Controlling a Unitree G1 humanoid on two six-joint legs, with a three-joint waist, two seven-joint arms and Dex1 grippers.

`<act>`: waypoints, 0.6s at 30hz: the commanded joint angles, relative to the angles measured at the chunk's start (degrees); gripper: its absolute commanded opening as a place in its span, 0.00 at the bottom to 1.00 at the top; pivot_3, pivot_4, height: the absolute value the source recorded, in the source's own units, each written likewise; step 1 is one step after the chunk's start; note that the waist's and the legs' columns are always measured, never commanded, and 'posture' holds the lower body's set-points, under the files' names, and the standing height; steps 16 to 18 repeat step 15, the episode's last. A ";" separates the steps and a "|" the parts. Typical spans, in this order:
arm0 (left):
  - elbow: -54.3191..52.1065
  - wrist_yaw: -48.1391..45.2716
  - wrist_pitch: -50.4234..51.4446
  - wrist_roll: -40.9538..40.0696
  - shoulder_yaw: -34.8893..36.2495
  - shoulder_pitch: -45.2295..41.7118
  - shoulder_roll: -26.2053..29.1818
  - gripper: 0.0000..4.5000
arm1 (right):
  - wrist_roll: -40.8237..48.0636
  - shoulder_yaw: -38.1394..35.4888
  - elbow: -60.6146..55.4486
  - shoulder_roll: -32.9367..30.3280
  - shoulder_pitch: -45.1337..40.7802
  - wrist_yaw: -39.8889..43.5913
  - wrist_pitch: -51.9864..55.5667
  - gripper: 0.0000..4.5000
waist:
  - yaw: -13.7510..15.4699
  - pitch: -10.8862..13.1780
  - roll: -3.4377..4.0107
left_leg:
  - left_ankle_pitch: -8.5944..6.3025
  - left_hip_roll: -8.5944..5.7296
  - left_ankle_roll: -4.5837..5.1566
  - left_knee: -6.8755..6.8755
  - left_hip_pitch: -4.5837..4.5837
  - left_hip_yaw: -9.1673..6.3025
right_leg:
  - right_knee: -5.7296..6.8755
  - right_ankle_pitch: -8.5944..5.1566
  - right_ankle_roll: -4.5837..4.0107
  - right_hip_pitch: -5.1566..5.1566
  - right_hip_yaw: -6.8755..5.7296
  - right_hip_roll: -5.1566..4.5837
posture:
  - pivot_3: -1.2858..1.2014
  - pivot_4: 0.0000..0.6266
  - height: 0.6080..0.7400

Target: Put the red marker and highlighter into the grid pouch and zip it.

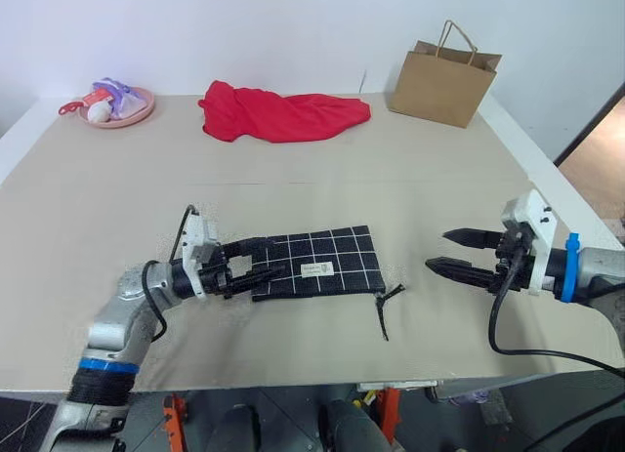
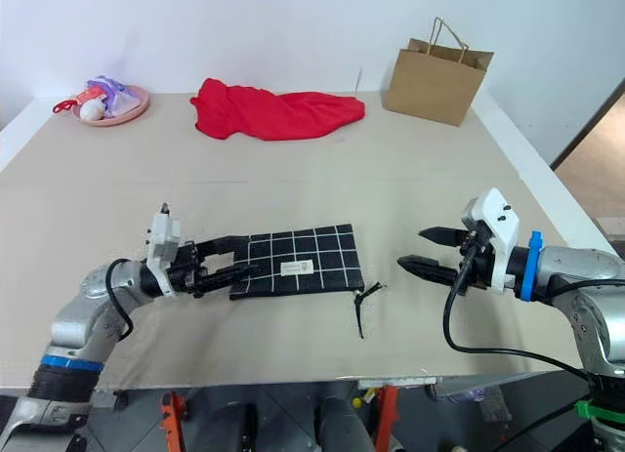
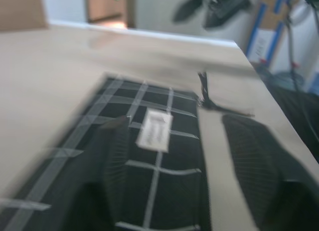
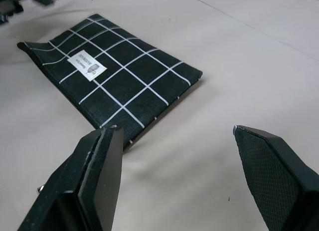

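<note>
Between both open hands lies the grid pouch [image 1: 317,264].

The grid pouch [image 1: 312,263] has its left end hidden behind the left gripper [image 1: 262,261] — marker and highlighter can't be made out. Items on the pink plate [image 1: 137,113] are too small to identify — the left wrist view is blurred.
</note>
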 commanded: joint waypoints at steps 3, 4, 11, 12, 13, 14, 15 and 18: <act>-8.44 13.56 13.97 -4.41 7.46 3.72 3.58 0.71 | -0.84 -1.10 4.86 -1.53 -2.09 1.40 -3.38 0.86 | 0.04 0.01 -0.01 | 0.00 0.00 0.00 0.01 0.01 -0.02 | 0.00 0.01 -0.02 0.01 -0.01 0.00 | 0.52 0.24 1.00; -8.88 16.11 16.66 -5.43 10.11 5.09 4.65 0.71 | -1.57 -2.21 7.46 -1.42 -1.43 1.34 -4.89 0.86 | 0.04 0.01 -0.01 | 0.00 0.00 0.00 0.01 0.01 -0.02 | 0.00 0.01 -0.01 0.02 -0.01 0.00 | 0.52 0.24 1.00; -9.43 19.13 17.21 -5.03 18.13 13.99 8.57 0.71 | -2.69 -7.08 15.81 -0.30 3.58 0.79 -10.26 0.86 | 0.12 0.05 -0.05 | -0.05 -0.03 -0.03 -0.03 0.00 0.04 | -0.01 -0.09 -0.05 -0.01 0.01 -0.08 | 0.52 0.24 1.00; -9.63 19.22 16.88 -5.04 18.57 14.68 8.52 0.71 | -2.72 -7.04 16.03 0.05 3.98 0.68 -10.67 0.86 | 0.12 0.05 -0.05 | -0.05 -0.04 -0.03 -0.03 0.01 0.05 | -0.01 -0.09 -0.06 0.00 0.02 -0.09 | 0.52 0.24 1.00; -9.77 19.58 16.42 -5.03 18.96 15.08 8.27 0.71 | -2.76 -6.89 16.15 0.39 4.24 0.53 -10.99 0.86 | 0.12 0.05 -0.06 | -0.05 -0.03 -0.03 -0.03 0.04 0.06 | -0.01 -0.08 -0.07 0.01 0.03 -0.08 | 0.52 0.24 1.00; -9.74 19.98 16.15 -5.14 19.16 15.06 8.01 0.71 | -2.82 -6.55 16.31 0.71 4.18 0.35 -11.23 0.86 | 0.12 0.06 -0.09 | -0.04 -0.03 -0.04 -0.03 0.05 0.07 | -0.01 -0.06 -0.07 0.02 0.03 -0.08 | 0.52 0.24 1.00; -9.60 20.33 16.09 -5.32 19.16 14.78 7.78 0.71 | -2.90 -6.00 16.45 1.10 3.87 0.08 -11.34 0.86 | 0.12 0.06 -0.09 | -0.04 -0.01 -0.05 -0.01 0.05 0.05 | 0.00 -0.03 -0.08 0.03 0.01 -0.06 | 0.52 0.24 1.00; -9.60 20.33 16.09 -5.32 19.16 14.78 7.78 0.71 | -2.90 -6.00 16.45 1.10 3.87 0.08 -11.34 0.86 | 0.12 0.06 -0.09 | -0.04 -0.01 -0.05 -0.01 0.05 0.05 | 0.00 -0.03 -0.08 0.03 0.01 -0.06 | 0.52 0.24 1.00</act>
